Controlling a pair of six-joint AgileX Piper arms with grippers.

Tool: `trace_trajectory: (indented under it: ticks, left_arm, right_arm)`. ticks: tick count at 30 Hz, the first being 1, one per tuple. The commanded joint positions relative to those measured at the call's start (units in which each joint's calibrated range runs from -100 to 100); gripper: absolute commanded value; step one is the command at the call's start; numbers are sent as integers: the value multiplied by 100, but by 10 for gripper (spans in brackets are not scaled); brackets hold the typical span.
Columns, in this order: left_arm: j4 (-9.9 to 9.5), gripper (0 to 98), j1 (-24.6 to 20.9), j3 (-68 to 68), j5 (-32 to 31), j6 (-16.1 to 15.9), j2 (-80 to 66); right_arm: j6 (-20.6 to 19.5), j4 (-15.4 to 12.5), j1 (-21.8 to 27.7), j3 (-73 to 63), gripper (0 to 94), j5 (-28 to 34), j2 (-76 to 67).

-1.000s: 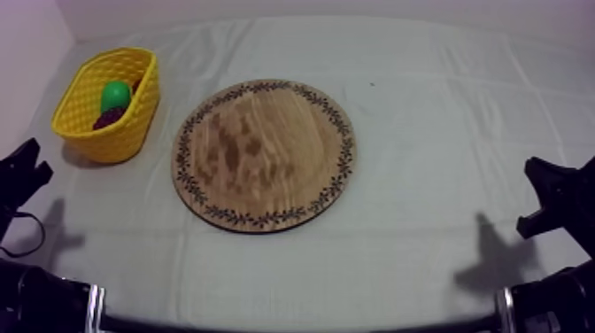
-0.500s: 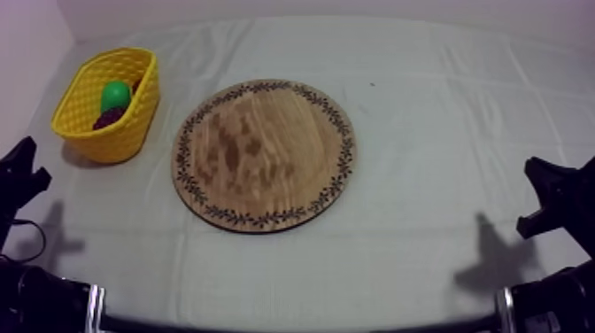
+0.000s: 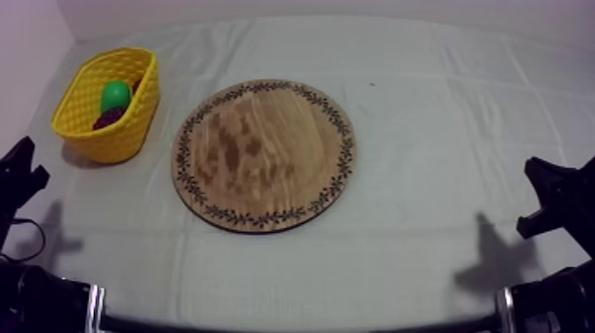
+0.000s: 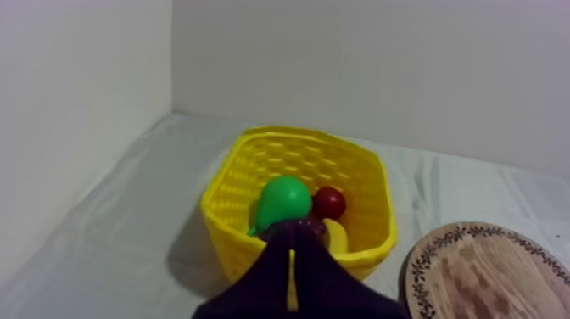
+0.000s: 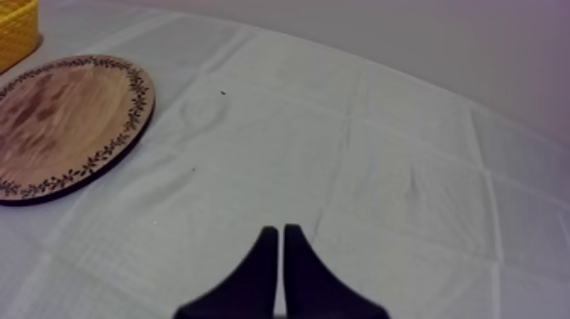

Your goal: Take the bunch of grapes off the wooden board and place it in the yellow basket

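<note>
Grapes (image 4: 293, 227), a dark purple bunch, lie inside the yellow basket (image 4: 222, 212). In the left wrist view they appear just beyond the tips of the left jaws, which are pressed together into a narrow black wedge and hold nothing. A green pear (image 4: 284, 202) leans against the bunch, and a small red fruit (image 4: 329, 202) sits beside the pear, deeper in the basket. The round wooden board (image 4: 483, 271) with its patterned rim lies flat on the cloth beside the basket, not touching it. The right jaws are also closed together in a thin wedge, gripping nothing, above open grey-white cloth (image 5: 339, 170). The board (image 5: 59, 119) lies well off to their side. From above, the left arm (image 3: 19, 177) sits low at the left edge of the bench (image 3: 443, 133) and the right arm (image 3: 553, 199) low at the right edge, both apart from the fruit. The basket (image 3: 115, 142) stands near the far left corner, with the pear (image 3: 115, 93) and the grapes (image 3: 109, 116) inside it. The board (image 3: 264, 155) rests at the middle of the bench, between the two arms.
</note>
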Motion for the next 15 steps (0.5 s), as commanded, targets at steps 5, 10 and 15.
trace_trajectory:
  ticks: [5,10,15]
  left_arm:
    - [1045,0,-319,-35,-68,-1003,2]
    - [1593,0,-494,122,-58,-1550,-2]
    - [1701,0,-517,151,297,-1637,-4]
  right_arm:
    - [-6,1,-2,-3,4,-3,-1]
    - [-6,1,-2,-3,4,-3,-1]
    - [-6,1,-2,-3,4,-3,-1]
